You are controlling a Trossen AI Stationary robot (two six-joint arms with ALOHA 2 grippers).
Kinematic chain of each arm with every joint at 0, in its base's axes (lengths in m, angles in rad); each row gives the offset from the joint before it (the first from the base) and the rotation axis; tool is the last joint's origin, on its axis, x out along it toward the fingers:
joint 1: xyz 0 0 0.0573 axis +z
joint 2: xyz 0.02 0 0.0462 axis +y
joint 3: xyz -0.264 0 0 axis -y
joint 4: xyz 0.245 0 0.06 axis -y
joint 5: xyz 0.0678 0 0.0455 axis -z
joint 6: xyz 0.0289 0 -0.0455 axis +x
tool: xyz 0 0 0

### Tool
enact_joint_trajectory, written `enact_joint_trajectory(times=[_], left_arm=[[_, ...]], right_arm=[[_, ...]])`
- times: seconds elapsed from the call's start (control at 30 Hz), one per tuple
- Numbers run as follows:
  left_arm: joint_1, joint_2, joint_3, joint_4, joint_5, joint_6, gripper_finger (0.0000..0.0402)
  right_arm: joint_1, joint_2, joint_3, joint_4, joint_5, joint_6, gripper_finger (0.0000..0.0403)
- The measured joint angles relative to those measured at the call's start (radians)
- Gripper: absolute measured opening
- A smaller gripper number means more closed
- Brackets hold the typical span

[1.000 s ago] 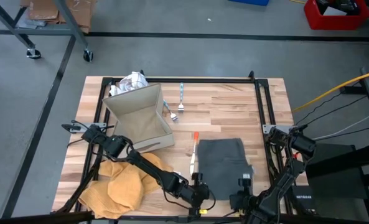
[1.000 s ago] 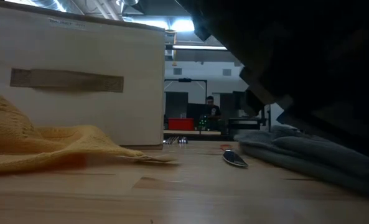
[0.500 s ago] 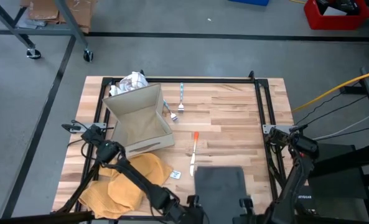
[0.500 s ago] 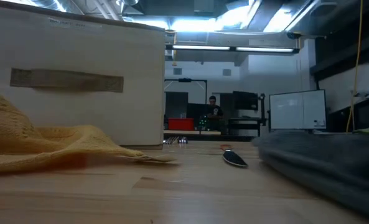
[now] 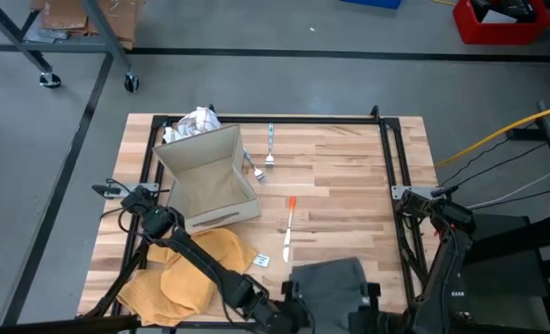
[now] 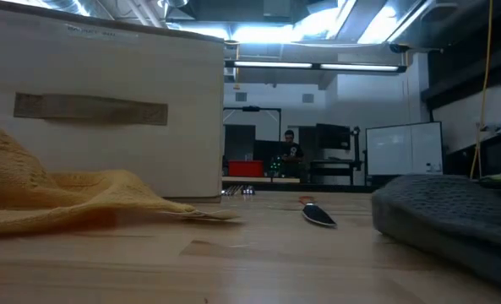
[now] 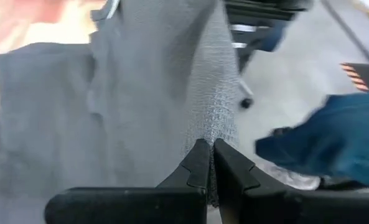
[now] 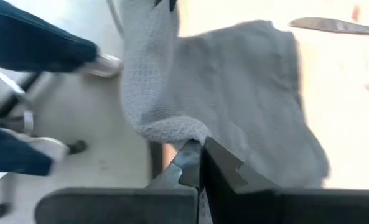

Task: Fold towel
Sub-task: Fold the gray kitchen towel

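The grey towel (image 5: pixel 326 280) lies at the table's near edge, right of middle; its far part rests on the wood, and it shows at the right of the low view (image 6: pixel 453 221). My left gripper (image 5: pixel 288 299) is shut on its near left end. My right gripper (image 5: pixel 367 299) is shut on its near right end. Both grippers stand at the very near edge, partly cut off in the high view. My left gripper pinches the towel's near edge at its left corner (image 7: pixel 210 127) between its two shut fingers. The cloth runs taut from the fingertips (image 7: pixel 200 163) away toward the table. My right gripper pinches a rounded fold of the towel at its near right corner (image 8: pixel 172 129) between its two shut fingers. The cloth spreads from there onto the table.
A yellow cloth (image 5: pixel 186 274) lies at the near left. A cardboard box (image 5: pixel 210 176) stands behind it, with crumpled white paper (image 5: pixel 198 121) at the far corner. An orange-handled knife (image 5: pixel 289 227), a fork (image 5: pixel 270 148) and a small card (image 5: pixel 261 262) lie mid-table. A person's blue-clad legs (image 7: pixel 321 146) show beyond the near edge.
Both grippers have gone toward the table's near edge, holding the towel. The towel has slid along the table from the middle right to the near edge, and its visible part on the table has grown shorter.
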Motion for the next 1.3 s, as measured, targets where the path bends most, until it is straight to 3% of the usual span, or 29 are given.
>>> enact_joint_trajectory(times=[0.43, 0.57, 0.77, 1.3], left_arm=[[0.061, 0.0, 0.0, -0.169, -0.034, -0.234, 0.0001], [0.061, 0.0, 0.0, -0.25, -0.096, -0.285, 0.0001], [0.06, 0.0, 0.0, -0.356, -0.207, -0.365, 0.0], [0.045, 0.0, 0.0, -0.495, -0.224, -0.477, 0.0]], right_arm=[[-0.097, 0.0, -0.006, -0.25, -0.033, 0.0, 0.0014], [-0.131, 0.0, -0.007, -0.312, -0.032, -0.03, 0.0014], [-0.19, 0.0, -0.007, -0.32, -0.024, -0.137, 0.0014], [-0.326, 0.0, -0.008, -0.307, -0.033, -0.436, 0.0014]])
